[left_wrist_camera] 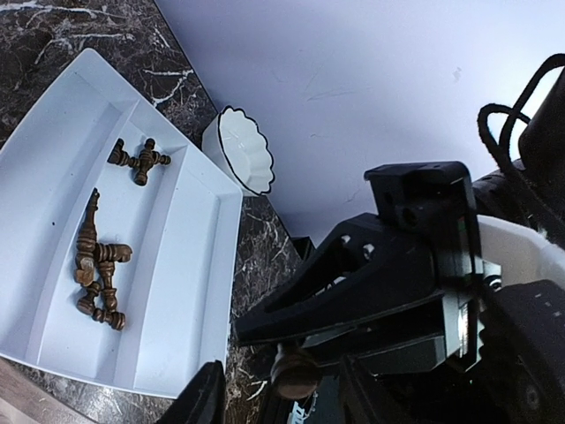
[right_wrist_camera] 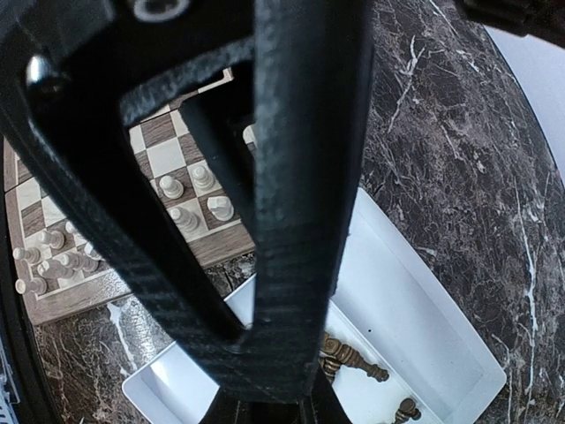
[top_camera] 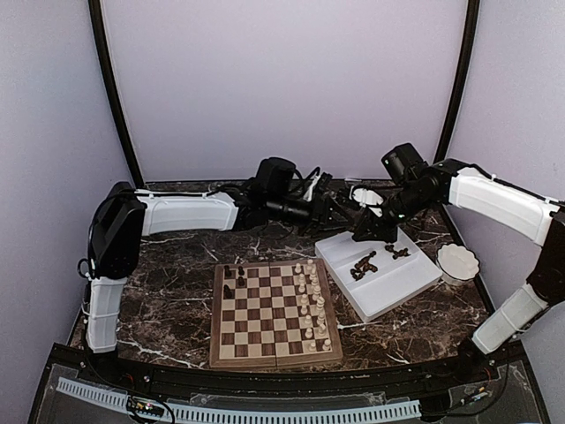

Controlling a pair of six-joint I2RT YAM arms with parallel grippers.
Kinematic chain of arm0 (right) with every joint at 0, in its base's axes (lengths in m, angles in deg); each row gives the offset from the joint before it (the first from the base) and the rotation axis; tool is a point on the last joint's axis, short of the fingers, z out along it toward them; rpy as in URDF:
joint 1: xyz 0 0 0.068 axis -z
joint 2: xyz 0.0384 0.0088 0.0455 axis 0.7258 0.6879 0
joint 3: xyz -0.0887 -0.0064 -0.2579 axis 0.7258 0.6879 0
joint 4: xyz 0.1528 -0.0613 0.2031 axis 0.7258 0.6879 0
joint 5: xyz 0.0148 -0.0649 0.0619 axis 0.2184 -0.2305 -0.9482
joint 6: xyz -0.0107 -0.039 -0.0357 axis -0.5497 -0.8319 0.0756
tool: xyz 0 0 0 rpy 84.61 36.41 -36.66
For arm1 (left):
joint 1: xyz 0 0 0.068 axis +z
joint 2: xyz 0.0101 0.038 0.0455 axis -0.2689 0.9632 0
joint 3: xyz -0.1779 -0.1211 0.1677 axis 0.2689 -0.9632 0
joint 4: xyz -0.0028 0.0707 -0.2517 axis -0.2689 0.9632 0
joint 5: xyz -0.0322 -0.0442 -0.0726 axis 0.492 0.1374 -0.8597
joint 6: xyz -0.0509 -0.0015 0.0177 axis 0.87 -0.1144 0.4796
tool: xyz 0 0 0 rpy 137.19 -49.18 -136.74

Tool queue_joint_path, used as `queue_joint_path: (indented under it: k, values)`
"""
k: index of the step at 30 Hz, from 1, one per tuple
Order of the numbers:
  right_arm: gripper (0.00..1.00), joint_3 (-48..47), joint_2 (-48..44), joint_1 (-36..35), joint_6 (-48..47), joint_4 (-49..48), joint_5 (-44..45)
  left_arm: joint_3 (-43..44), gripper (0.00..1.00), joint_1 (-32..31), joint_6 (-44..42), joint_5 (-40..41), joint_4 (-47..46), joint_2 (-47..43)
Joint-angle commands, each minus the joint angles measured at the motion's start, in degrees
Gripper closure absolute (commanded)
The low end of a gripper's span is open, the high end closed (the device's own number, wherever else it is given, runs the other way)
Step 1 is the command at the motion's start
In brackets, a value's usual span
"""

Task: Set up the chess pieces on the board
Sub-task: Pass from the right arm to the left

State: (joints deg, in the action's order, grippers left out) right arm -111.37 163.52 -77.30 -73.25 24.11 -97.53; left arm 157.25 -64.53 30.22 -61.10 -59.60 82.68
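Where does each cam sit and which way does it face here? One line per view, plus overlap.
Top external: high behind the bases, looking down and forward at the board and white tray; left arm and right arm both show.
Left wrist: on the left arm, facing across the tray to the scalloped bowl; own fingers at the bottom, right claw close ahead.
Right wrist: looks down past the left claw at board and tray.
Shared: all three see the tray's dark chess pieces.
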Motion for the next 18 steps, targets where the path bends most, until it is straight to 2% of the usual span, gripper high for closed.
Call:
queue_joint_path:
  k: [1, 10, 18]
  values:
    - [0.89, -2.2, 0.3, -0.5, 0.6, -0.7, 0.2, 2.3, 0.56, -0.5, 0.1, -1.9, 0.9, 0.0]
    - [0.89, -2.7, 0.1, -0.5, 0.7, -0.2, 0.1, 3.4, 0.61, -1.1, 0.6, -3.5, 0.3, 1.1]
    - [0.89, -2.5, 0.0, -0.5, 0.7, -0.3, 0.5, 3.6, 0.81, -1.1, 1.7, -4.7, -1.5, 1.6]
